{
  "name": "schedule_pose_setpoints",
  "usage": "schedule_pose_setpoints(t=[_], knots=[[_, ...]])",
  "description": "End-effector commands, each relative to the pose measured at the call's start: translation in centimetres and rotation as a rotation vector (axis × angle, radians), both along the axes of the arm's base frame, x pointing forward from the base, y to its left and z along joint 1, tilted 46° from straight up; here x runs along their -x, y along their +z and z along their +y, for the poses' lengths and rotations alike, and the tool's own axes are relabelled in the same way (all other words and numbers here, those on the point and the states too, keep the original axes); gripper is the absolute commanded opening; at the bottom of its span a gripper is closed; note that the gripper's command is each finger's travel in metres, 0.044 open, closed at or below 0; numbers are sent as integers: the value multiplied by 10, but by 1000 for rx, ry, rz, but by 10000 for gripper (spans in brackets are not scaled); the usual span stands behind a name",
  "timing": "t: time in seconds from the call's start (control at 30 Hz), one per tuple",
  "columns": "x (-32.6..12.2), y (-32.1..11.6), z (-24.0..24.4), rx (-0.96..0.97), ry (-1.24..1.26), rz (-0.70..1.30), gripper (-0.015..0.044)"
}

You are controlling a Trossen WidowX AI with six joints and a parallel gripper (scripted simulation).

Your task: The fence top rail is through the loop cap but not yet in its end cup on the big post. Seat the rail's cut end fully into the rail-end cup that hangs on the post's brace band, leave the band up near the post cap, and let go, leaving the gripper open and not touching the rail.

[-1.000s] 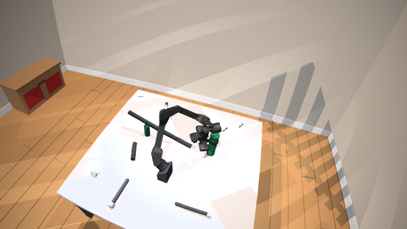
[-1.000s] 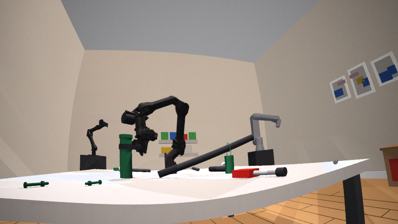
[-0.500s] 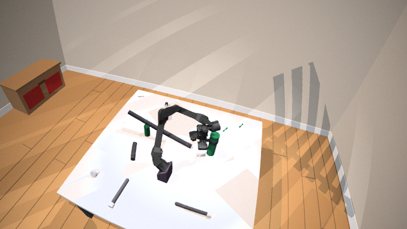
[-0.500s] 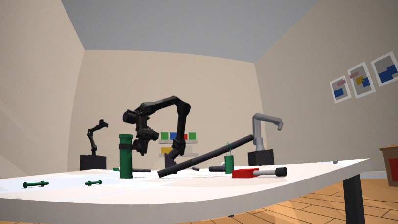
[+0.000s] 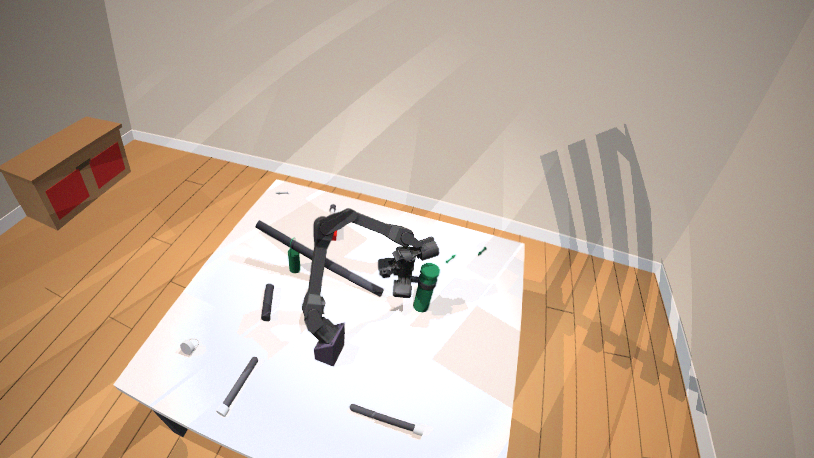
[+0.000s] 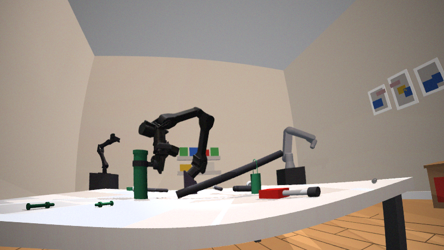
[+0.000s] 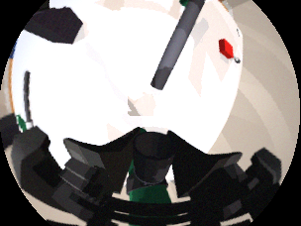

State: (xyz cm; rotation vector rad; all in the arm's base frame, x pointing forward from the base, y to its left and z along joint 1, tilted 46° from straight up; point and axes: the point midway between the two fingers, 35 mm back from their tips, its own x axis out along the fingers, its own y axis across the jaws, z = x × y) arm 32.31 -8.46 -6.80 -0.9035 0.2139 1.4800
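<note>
Table (image 5: 472,393) (image 6: 310,206) (image 7: 114,55) blown out white; barred shadows on wall right of it; wrist view fisheye-curved, black corners.

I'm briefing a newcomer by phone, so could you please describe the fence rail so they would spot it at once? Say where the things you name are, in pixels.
On the white table (image 5: 398,364) (image 6: 310,214), look between the two upright green posts. The rail (image 5: 348,275) (image 6: 217,182) (image 7: 174,50) is the long dark tube slanting down toward the taller post, far longer than the other dark tubes.

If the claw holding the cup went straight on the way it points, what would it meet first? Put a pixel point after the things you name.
Probably the white table (image 5: 455,398) (image 6: 186,217) (image 7: 114,89) below; the pipe's low end (image 5: 377,291) (image 6: 180,194) (image 7: 158,84) looks just off that line, though depth is unclear.
</note>
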Motion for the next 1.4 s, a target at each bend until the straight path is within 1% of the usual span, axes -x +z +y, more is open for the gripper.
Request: schedule_pose_setpoints(t=[0.0,0.8,1.37], knots=[[-3,1,2,-3,-30,24,0],[-20,3,7,16,-168,158,0],[-19,3,6,14,-159,149,0]])
